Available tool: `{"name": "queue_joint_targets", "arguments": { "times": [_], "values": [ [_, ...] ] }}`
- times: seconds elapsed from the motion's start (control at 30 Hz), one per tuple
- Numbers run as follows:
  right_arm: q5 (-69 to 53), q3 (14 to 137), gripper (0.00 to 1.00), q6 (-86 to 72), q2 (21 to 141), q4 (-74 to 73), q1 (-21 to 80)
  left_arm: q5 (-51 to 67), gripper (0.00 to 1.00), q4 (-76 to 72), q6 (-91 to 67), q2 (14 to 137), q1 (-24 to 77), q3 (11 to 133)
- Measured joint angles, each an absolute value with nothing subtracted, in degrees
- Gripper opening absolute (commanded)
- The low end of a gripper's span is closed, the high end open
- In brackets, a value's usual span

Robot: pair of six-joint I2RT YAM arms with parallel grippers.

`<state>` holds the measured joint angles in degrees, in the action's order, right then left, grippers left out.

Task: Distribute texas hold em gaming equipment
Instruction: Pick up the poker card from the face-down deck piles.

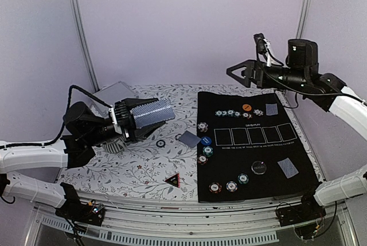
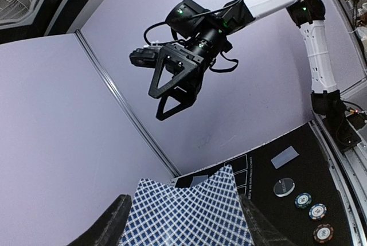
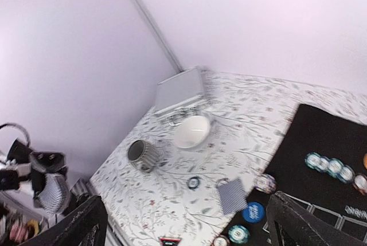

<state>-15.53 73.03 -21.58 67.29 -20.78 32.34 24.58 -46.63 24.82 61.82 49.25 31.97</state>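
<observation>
Mat [image 1: 229,163] print and black disc [image 1: 259,167] lettering too small to read. White bowl [image 3: 192,132] looks empty; silver case [image 3: 180,90] shut. Left hand [image 2: 183,231] clamps cards [image 2: 186,206] above left desk [image 1: 137,171]. Right hand [image 1: 235,75] released, raised far right. Chips [image 1: 231,186], blue button [image 1: 205,140] on mat.

I log: lilac walls [image 1: 183,22], plain, far and both sides; metal upright [image 1: 81,28] far left, second upright [image 1: 305,5] far right; table [image 1: 137,171] in white floral cloth; light soft, even.
</observation>
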Motion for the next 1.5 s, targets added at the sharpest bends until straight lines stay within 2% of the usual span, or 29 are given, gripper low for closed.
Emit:
{"name": "queue_joint_targets", "arguments": {
  "times": [0.2, 0.43, 0.83, 1.07, 1.5],
  "values": [
    [-27.35, 81.60, 0.99, -15.35, 79.26, -15.79, 44.16, 24.93, 0.56, -46.92, 24.82, 62.04, 49.25, 31.97],
    [-31.64, 86.78, 0.98, -10.70, 88.53, -16.25, 52.21, 24.91, 0.57, -46.89, 24.84, 62.37, 49.25, 31.97],
    [-33.39, 91.94, 0.88, -9.50, 95.48, -16.60, 55.53, 24.88, 0.57, -46.89, 24.86, 62.41, 49.28, 31.97],
    [-32.25, 94.94, 0.88, -10.22, 99.07, -19.44, 55.61, 24.86, 0.56, -46.83, 25.04, 62.41, 49.28, 31.97],
    [-23.79, 97.27, 0.88, -6.76, 98.41, -27.62, 55.86, 24.34, 0.56, -44.95, 25.30, 62.87, 49.28, 31.86]
  ]
}}
